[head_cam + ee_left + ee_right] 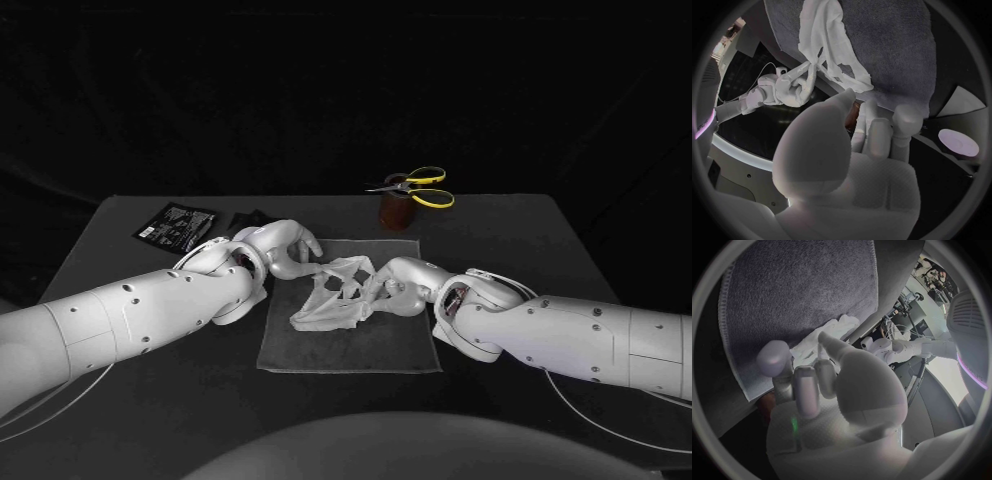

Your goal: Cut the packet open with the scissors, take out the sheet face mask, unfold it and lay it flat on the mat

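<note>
Surface: black table (519, 240), grey mat (346, 350) at its centre, between both arms.
Mask (335, 295): out of the packet (176, 225), crumpled and part-unfolded, hanging over the mat's middle.
Right hand (397, 285): fingers pinch the mask's upper strands.
Left hand (277, 248): fingers curled just beside the mask's far edge; whether they grip it cannot be told.
Key relation: mask lies between the hands, its long axis running far-to-near across the mat; right hand is nearer.
Next move (judgement): left hand needs the opposing edge to spread the sheet sideways.
Scissors (418, 187): in a holder (392, 212) behind the mat, well apart.
</note>
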